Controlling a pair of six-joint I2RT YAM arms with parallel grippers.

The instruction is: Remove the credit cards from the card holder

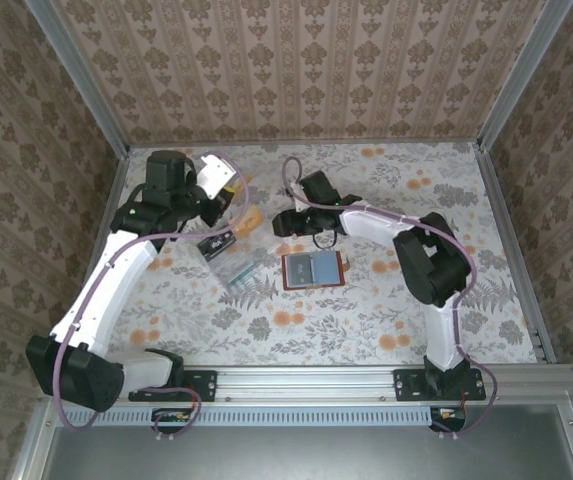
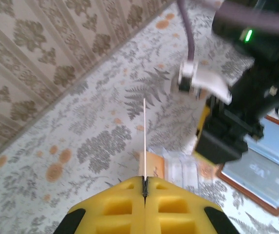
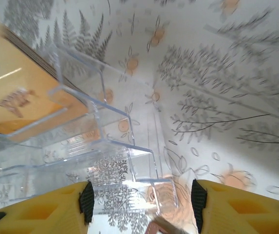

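Card holder: open flat on floral surface, grey-blue pockets up, just right of clear tray; orange-tan card: inside tray compartment; left gripper: fingers pressed together on thin card, seen edge-on, colour unclear, raised above surface; right gripper: fingers spread wide, close over tray, holding nothing.

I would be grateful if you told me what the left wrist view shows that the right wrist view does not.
Left wrist view adds: the left claw shut on a thin card seen edge-on, the open card holder with grey-blue pockets, and the right arm. Right wrist view adds: the right claw, its yellow fingers spread wide. Both share the clear tray holding an orange card, on the floral table.
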